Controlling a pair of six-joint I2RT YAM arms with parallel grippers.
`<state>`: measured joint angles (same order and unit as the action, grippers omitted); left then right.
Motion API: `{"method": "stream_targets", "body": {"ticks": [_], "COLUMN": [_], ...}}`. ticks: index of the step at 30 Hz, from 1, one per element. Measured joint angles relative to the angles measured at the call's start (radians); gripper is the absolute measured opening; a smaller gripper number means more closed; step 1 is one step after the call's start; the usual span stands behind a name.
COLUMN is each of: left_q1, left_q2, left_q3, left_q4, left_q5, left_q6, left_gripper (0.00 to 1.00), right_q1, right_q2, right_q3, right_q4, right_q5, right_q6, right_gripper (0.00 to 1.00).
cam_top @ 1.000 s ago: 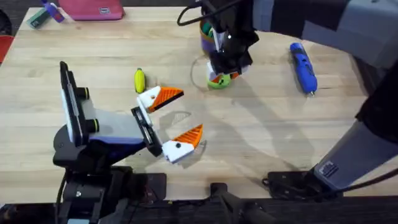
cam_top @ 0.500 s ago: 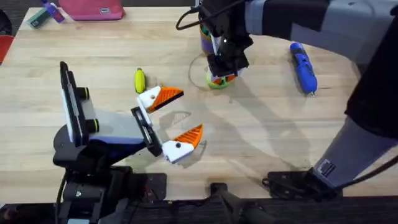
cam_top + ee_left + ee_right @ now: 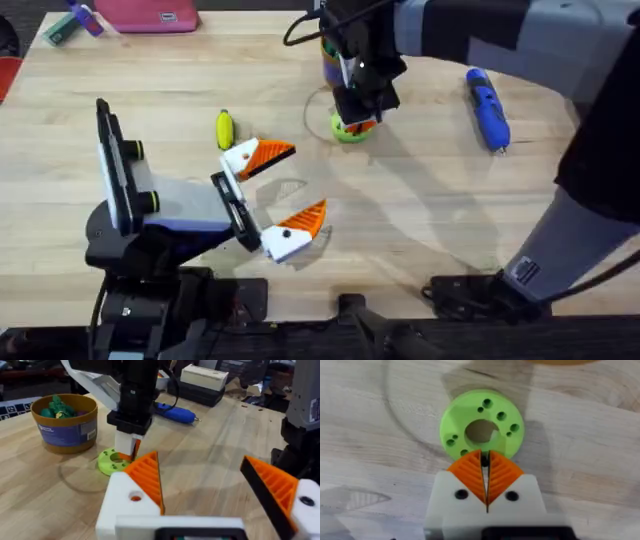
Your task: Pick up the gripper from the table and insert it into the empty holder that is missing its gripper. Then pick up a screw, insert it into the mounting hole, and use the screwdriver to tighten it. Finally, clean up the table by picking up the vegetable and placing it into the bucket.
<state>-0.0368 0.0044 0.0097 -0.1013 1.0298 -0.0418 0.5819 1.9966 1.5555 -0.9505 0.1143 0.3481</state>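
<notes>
Right hand [image 3: 486,477] pinched shut just above green holed disc [image 3: 481,430].

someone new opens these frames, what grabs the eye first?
Probably the right pincer: its orange pads are pressed together over the green holed disc beside the bucket, at the table's far middle. Next, the left pincer near the front, open, both orange pads spread. The blue screwdriver lies off to the right, and the yellow vegetable lies just beyond the left pincer.
</notes>
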Motion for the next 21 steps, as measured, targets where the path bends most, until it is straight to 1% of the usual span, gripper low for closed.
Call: {"method": "stream_targets", "body": {"ticks": [4, 7, 9, 12, 16, 18, 21], "left_q1": [0.000, 0.000, 0.000, 0.000, 0.000, 0.000, 0.000], "left_q2": [0.000, 0.000, 0.000, 0.000, 0.000, 0.000, 0.000], "left_q3": [0.000, 0.000, 0.000, 0.000, 0.000, 0.000, 0.000], "left_q4": [0.000, 0.000, 0.000, 0.000, 0.000, 0.000, 0.000], "left_q5": [0.000, 0.000, 0.000, 0.000, 0.000, 0.000, 0.000], "left_q6": [0.000, 0.000, 0.000, 0.000, 0.000, 0.000, 0.000], "left_gripper": [0.985, 0.985, 0.985, 0.985, 0.985, 0.985, 0.985], "right_q1": [0.000, 0.000, 0.000, 0.001, 0.021, 0.047, 0.098], "right_q2": [-0.021, -0.061, -0.089, -0.118, -0.140, -0.145, -0.147], "right_q3": [0.022, 0.090, 0.171, 0.339, 0.528, 0.594, 0.647], "right_q4": [-0.046, -0.146, -0.215, -0.338, -0.429, -0.463, -0.484], "right_q5": [-0.001, 0.001, 0.002, 0.002, 0.006, 0.007, 0.010], "right_q6": [0.000, -0.007, -0.021, -0.058, -0.123, -0.155, -0.201], "right_gripper": [0.006, 0.006, 0.006, 0.006, 0.006, 0.006, 0.006]}}
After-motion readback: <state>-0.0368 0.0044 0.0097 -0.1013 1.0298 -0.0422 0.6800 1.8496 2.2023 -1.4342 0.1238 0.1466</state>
